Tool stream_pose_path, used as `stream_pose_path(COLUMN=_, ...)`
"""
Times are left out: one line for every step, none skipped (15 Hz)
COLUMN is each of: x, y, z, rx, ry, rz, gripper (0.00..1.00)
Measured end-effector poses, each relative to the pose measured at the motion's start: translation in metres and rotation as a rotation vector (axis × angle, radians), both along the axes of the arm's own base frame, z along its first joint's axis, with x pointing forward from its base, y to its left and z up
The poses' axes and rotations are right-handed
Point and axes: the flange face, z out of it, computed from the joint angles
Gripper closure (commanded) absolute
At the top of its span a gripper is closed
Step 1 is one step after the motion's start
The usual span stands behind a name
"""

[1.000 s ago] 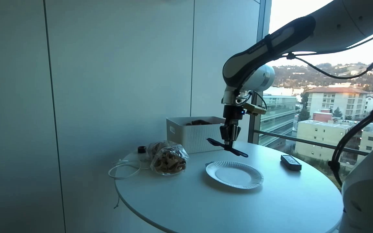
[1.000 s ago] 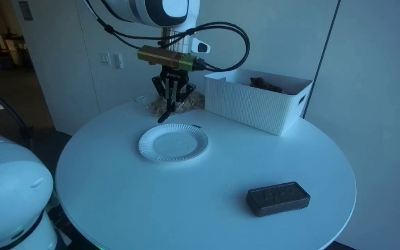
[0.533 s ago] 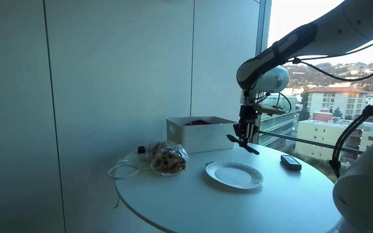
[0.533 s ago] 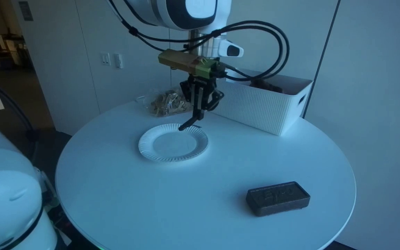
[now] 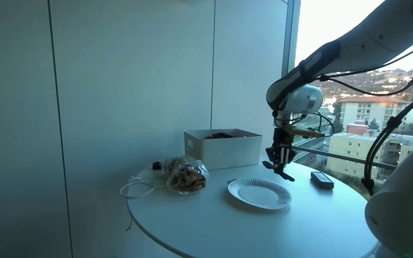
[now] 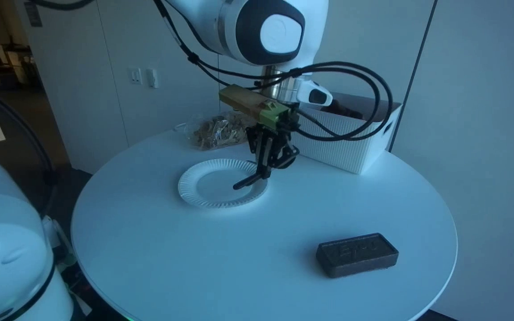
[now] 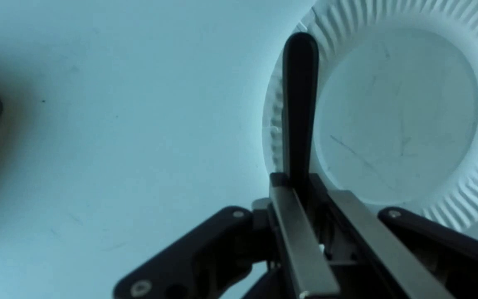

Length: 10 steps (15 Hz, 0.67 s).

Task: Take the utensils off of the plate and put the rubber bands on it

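Apparently I'm on the clearing step: my pincer [image 7: 297,181] grips the utensil [image 7: 301,99] aloft near the plate [image 5: 259,194]. Next I should veer aside, lower it onto the surface [image 6: 185,258] and let go; the bag [image 5: 184,168], presumably of bands [image 5: 189,180], comes after.

A white ribbed bin [image 5: 231,152] stands on the pale, round bench [image 6: 194,258] close to the wall [image 5: 131,89], something dark brown [image 5: 221,135] showing inside it. Well apart from the bin, a dark block [image 6: 357,256] lies flat, blurred lettering on its top. In an exterior view a white cord [image 5: 132,197] loops out over the bench's edge, near a small dark-topped container [image 5: 157,165]. Beyond the window [image 5: 326,18] are buildings [image 5: 371,107] and a hillside [image 5: 368,80]. Two switch plates [image 6: 135,76] sit on the wall; a small sign [image 6: 35,20] hangs beside a dim doorway [image 6: 34,102].
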Motion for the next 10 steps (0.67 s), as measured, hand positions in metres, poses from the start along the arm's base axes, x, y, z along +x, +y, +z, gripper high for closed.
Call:
stream_pose_path(x=0.002, y=0.0, z=-0.008, rx=0.008, ry=0.014, rz=-0.013, gripper=0.94)
stream_pose_path(x=0.005, y=-0.002, z=-0.015, rx=0.012, ry=0.02, rz=-0.029, gripper=0.94)
stream_pose_path(x=0.007, y=-0.004, z=-0.022, rx=0.011, ry=0.024, rz=-0.047, gripper=0.94)
stream_pose_path(x=0.009, y=-0.008, z=-0.027, rx=0.007, ry=0.025, rz=-0.067, gripper=0.94)
stream_pose_path(x=0.009, y=-0.012, z=-0.032, rx=0.002, ry=0.026, rz=-0.084, gripper=0.94)
stream_pose_path(x=0.01, y=-0.016, z=-0.036, rx=-0.004, ry=0.023, rz=-0.102, gripper=0.94)
stream_pose_path(x=0.011, y=-0.021, z=-0.038, rx=-0.015, ry=0.015, rz=-0.123, gripper=0.94)
stream_pose_path(x=0.011, y=-0.027, z=-0.04, rx=-0.03, ry=0.004, rz=-0.145, gripper=0.6)
stream_pose_path(x=0.011, y=-0.032, z=-0.041, rx=-0.044, ry=-0.006, rz=-0.164, gripper=0.59)
stream_pose_path(x=0.011, y=-0.036, z=-0.042, rx=-0.049, ry=-0.01, rz=-0.176, gripper=0.53)
